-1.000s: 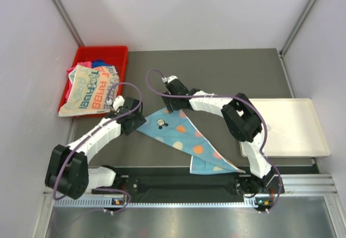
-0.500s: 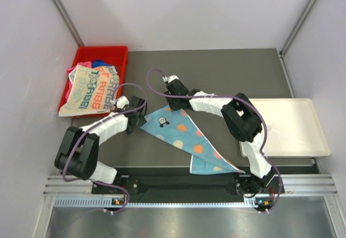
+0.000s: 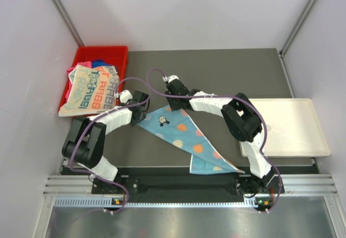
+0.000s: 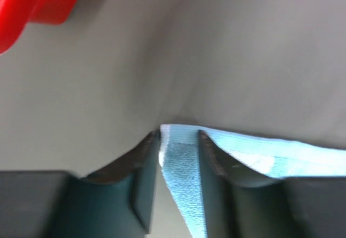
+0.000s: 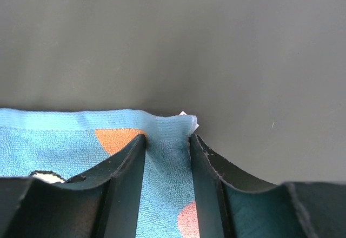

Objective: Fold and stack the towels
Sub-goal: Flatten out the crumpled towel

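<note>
A light blue patterned towel (image 3: 184,138) with orange and pink dots lies folded into a long triangle across the grey table. My left gripper (image 3: 141,112) is closing on its left corner (image 4: 181,162), which shows as a blue strip between my fingers. My right gripper (image 3: 174,106) is closing on the far corner of the same towel (image 5: 167,140), the edge bunched between the fingers. A cream towel with teal and orange lettering (image 3: 89,89) lies over the red bin, with pink and blue cloth under it.
The red plastic bin (image 3: 102,51) stands at the far left; its corner shows in the left wrist view (image 4: 32,5). A white flat tray (image 3: 294,127) lies at the right. Purple cables loop over both arms.
My left gripper has moved down and away from me, to the towel's left corner. The right gripper has stayed in place.
</note>
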